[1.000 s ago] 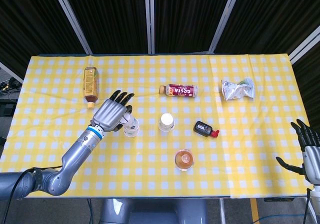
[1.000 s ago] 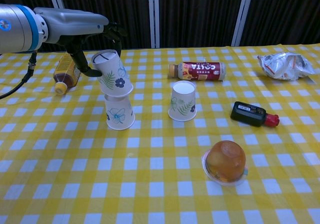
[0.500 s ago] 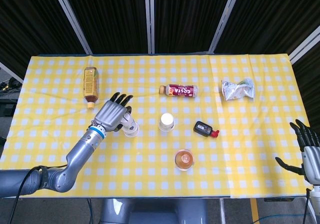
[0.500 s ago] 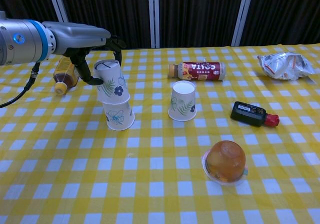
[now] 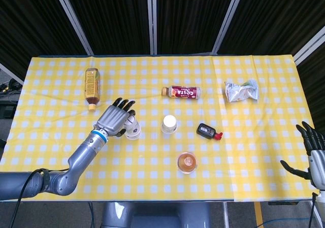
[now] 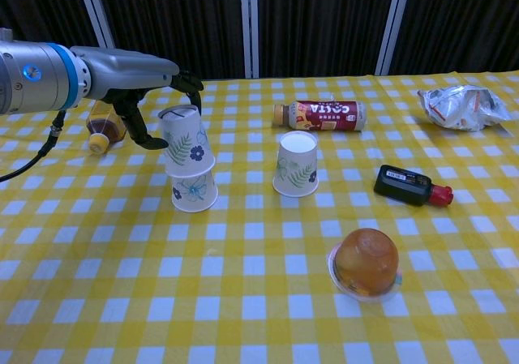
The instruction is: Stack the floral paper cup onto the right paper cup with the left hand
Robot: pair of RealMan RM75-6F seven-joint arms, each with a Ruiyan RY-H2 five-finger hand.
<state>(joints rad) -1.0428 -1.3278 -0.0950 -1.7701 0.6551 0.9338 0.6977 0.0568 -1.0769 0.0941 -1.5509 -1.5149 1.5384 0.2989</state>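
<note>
Floral cup (image 6: 186,137) sits upside down on a second inverted cup (image 6: 195,192), well left of the fern cup (image 6: 296,166) that stands alone in the middle of the cloth. From my seat, the stacking looks nearly done: the upper cup is nested partway over the lower one but leans a little, so I judge it needs seating square, and then the fingers have to come off.

My left hand (image 6: 139,96) is curled around the floral cup from the far side, the thumb hooked down its left flank. I read that as a grasp starting to open, though the chest view shows only part of the contact, and from the head view the left hand (image 5: 116,119) covers most of the stack, so I can't tell how deep the cups nest.

My right hand (image 5: 314,154) hangs off the table edge, far right of the fern cup, fingers spread and holding nothing; it is cut by the frame and the chest view misses it.
</note>
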